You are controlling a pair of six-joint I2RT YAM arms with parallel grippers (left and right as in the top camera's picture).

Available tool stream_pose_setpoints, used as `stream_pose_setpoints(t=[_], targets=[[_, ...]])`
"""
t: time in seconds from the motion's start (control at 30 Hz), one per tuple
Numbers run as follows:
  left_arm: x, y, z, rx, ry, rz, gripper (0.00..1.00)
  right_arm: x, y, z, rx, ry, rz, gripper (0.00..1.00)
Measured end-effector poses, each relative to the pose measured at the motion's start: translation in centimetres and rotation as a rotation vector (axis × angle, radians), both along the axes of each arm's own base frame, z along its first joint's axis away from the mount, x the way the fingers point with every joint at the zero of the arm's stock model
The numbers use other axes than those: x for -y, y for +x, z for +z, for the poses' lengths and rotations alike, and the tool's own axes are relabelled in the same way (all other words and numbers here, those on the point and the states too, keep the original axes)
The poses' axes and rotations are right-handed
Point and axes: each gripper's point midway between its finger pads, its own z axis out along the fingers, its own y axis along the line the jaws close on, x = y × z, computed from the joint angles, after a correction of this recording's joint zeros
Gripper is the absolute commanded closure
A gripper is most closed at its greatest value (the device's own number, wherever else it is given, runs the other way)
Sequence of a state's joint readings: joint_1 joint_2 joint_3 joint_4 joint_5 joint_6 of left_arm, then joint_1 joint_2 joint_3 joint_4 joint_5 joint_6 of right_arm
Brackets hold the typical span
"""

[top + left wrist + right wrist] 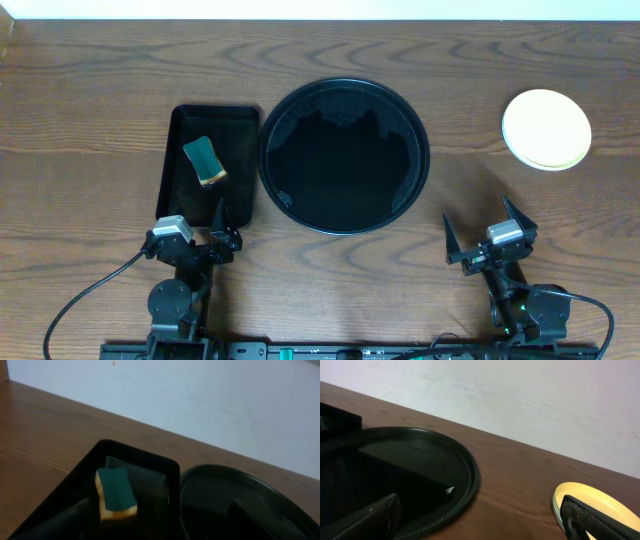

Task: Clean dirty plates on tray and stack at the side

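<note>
Plates sit stacked on bare tabletop, well right of the empty round tray. Yellow is on top with a mint edge showing below, so the pile looks slightly offset. The right gripper rests nearby, wide and empty; a careless sweep could knock the pile askew. The left gripper, likewise wide and empty, sits beside the small tray holding the sponge.
</note>
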State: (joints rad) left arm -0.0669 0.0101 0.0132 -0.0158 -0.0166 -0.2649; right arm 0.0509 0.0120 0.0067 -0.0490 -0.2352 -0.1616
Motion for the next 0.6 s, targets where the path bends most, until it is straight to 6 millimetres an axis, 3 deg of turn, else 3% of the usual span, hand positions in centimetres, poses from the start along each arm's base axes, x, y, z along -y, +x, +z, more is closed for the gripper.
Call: stream_pose_setpoints(t=[0.6], targets=[[0.19, -0.04, -0.04, -0.006, 0.029, -0.014, 0.15, 0.00, 0.00, 0.00, 0.000, 0.000, 0.000, 0.01]])
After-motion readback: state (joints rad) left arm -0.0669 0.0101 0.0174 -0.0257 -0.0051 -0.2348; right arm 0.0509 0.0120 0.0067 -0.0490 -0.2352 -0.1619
